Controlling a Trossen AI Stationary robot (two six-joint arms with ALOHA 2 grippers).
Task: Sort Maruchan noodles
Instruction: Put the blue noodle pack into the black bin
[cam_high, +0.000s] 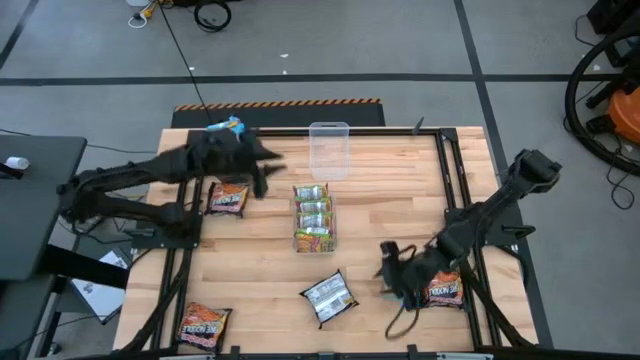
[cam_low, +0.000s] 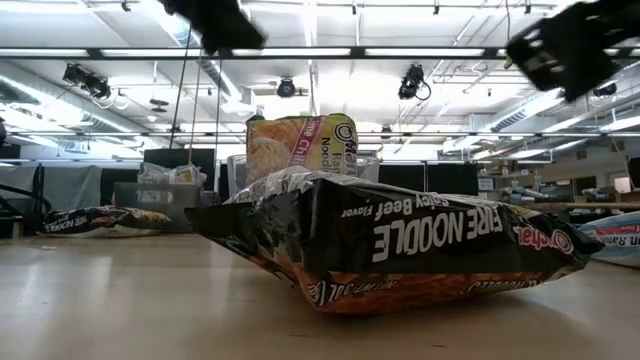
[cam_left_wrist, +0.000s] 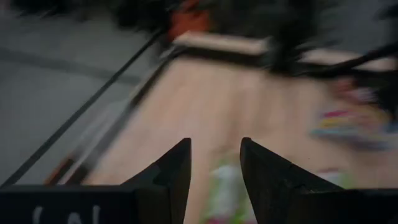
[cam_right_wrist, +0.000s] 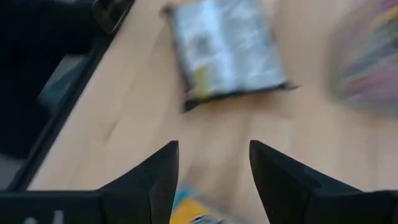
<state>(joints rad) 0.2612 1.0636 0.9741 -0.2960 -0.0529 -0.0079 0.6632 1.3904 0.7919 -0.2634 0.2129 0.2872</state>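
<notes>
Left claw (cam_high: 262, 165): I see it open and empty over the far-left counter, near the brown packet (cam_high: 228, 198) at 10 o'clock.
Right claw (cam_high: 392, 268): open, gripping nothing; it sits low over the near-right counter at 4 o'clock, just beside another brown packet (cam_high: 445, 288).
Silver packet (cam_high: 328, 297): lies flat at 6 o'clock, apart from both claws; the right wrist view has it straight ahead of the open fingers (cam_right_wrist: 158, 180).
Yellow packets (cam_high: 313, 222): four stacked in a row at the centre, just short of the clear bin (cam_high: 329, 150) at 12 o'clock.
Third brown packet (cam_high: 205, 325): near-left corner, 7 o'clock, untouched.
Blue packet (cam_high: 228, 126): at the far edge, partly hidden by the left arm.
Step in hand: I judge the right claw is between packets, likely lining up on the multicoloured one.
How I would do it: centre the packet between the fingers, come down square to its short sides, pinch the crimped edge rather than the flat face, lift clear before swinging.
Risk: thin wrapper may slide on the wood instead of rising.
</notes>
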